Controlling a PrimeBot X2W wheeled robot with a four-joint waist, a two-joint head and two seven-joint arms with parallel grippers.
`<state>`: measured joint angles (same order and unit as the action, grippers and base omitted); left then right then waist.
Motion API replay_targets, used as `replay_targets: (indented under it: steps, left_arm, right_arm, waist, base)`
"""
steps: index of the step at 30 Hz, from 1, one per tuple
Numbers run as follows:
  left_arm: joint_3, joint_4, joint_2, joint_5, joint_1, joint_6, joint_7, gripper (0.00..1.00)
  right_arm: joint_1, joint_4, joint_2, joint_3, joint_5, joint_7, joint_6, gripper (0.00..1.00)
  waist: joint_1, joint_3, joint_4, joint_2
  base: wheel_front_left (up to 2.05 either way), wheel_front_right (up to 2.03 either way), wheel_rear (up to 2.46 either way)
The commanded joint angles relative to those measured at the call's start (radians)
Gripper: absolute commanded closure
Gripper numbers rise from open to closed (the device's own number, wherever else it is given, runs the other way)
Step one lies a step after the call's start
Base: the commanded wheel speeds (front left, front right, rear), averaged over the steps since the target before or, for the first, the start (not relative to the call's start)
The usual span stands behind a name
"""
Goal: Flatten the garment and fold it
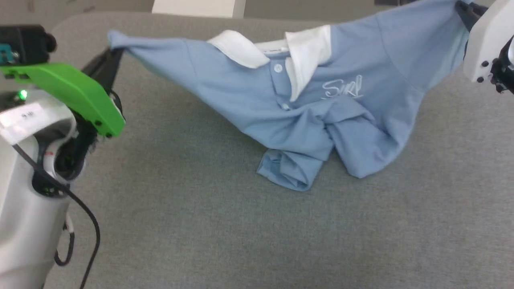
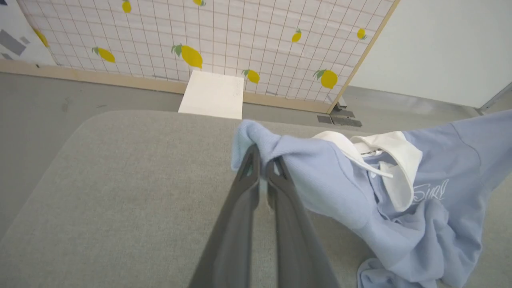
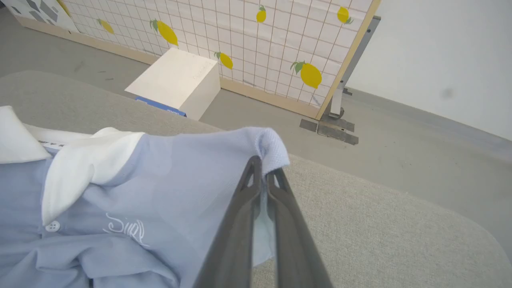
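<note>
The garment [image 1: 249, 96] is a light blue polo shirt with a white collar and white chest script. It hangs stretched between my two grippers above the grey table [image 1: 200, 224], its lower part bunched on the surface. My left gripper [image 1: 114, 50] is shut on the tip of one sleeve at the far left; in the left wrist view the gripper [image 2: 262, 158] pinches the garment [image 2: 320, 180] cloth. My right gripper [image 1: 461, 10] is shut on the other shoulder or sleeve at the top right, and the right wrist view shows it [image 3: 264, 168] pinching a fold of the garment [image 3: 180, 176].
The grey padded table has rounded far corners [image 2: 92, 120]. Beyond its far edge stand a white box [image 3: 176, 80] on the floor and a lemon-patterned grid panel [image 2: 224, 36] on a metal foot [image 3: 332, 128]. Bare table surface lies in front of the shirt.
</note>
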<state>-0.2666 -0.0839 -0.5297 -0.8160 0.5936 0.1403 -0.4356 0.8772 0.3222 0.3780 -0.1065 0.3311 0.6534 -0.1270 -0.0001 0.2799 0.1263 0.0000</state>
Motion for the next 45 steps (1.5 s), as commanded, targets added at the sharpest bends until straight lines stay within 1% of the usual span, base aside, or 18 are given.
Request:
replay_targets:
  steps: [1, 6, 12, 15, 21, 25, 29, 35, 39, 45]
  left_arm:
    - [0.009, 0.007, -0.003, 0.024, 0.040, -0.007, 0.019, 1.00]
    - [0.021, 0.045, -0.004, 0.073, 0.127, -0.006, 0.077, 1.00]
    - [0.031, 0.109, 0.000, 0.117, 0.224, 0.004, 0.130, 1.00]
    - [0.034, 0.136, -0.001, 0.133, 0.256, 0.012, 0.142, 1.00]
    - [0.029, 0.193, -0.006, 0.144, 0.301, 0.011, 0.143, 1.00]
    - [0.017, 0.240, -0.005, 0.155, 0.338, 0.007, 0.139, 1.00]
    - [-0.002, 0.296, 0.004, 0.169, 0.409, -0.006, 0.138, 1.00]
    - [-0.032, 0.405, 0.026, 0.207, 0.590, -0.037, 0.154, 1.00]
    - [-0.057, 0.465, 0.041, 0.255, 0.728, -0.050, 0.188, 1.00]
    - [-0.074, 0.541, 0.049, 0.322, 0.922, -0.064, 0.275, 1.00]
  right_arm:
    - [-0.006, -0.009, -0.007, 0.009, 0.020, -0.023, -0.004, 1.00]
    - [0.009, -0.028, -0.011, 0.041, 0.077, -0.070, -0.004, 1.00]
    - [0.025, -0.034, -0.002, 0.096, 0.122, -0.100, -0.004, 1.00]
    - [0.034, -0.041, 0.007, 0.113, 0.128, -0.106, -0.004, 1.00]
    - [0.055, -0.051, 0.005, 0.143, 0.136, -0.099, -0.004, 1.00]
    - [0.095, -0.048, -0.005, 0.155, 0.121, -0.089, -0.004, 1.00]
    - [0.177, -0.028, -0.024, 0.153, 0.094, -0.073, -0.004, 1.00]
    - [0.376, 0.031, -0.062, 0.156, 0.012, -0.066, -0.004, 1.00]
    - [0.533, 0.087, -0.089, 0.178, -0.066, -0.102, -0.004, 1.00]
    - [0.740, 0.181, -0.135, 0.231, -0.176, -0.204, -0.004, 1.00]
  waist:
    - [0.0001, -0.109, -0.028, 0.0000]
    - [0.0001, -0.195, -0.041, 0.0000]
    - [0.0001, -0.259, -0.047, 0.0000]
    - [0.0001, -0.275, -0.050, 0.0000]
    - [0.0001, -0.270, -0.052, 0.0000]
    - [0.0001, -0.230, -0.051, 0.0000]
    - [0.0001, -0.159, -0.052, 0.0000]
    - [0.0001, -0.007, -0.060, 0.0000]
    - [0.0001, 0.093, -0.066, 0.0000]
    - [0.0001, 0.208, -0.084, 0.0000]
  base:
    - [0.00, 0.00, 0.00]
    - [0.00, 0.00, 0.00]
    - [0.00, 0.00, 0.00]
    - [0.00, 0.00, 0.00]
    - [0.00, 0.00, 0.00]
    - [0.00, 0.00, 0.00]
    - [0.00, 0.00, 0.00]
    - [0.00, 0.00, 0.00]
    - [0.00, 0.00, 0.00]
    - [0.00, 0.00, 0.00]
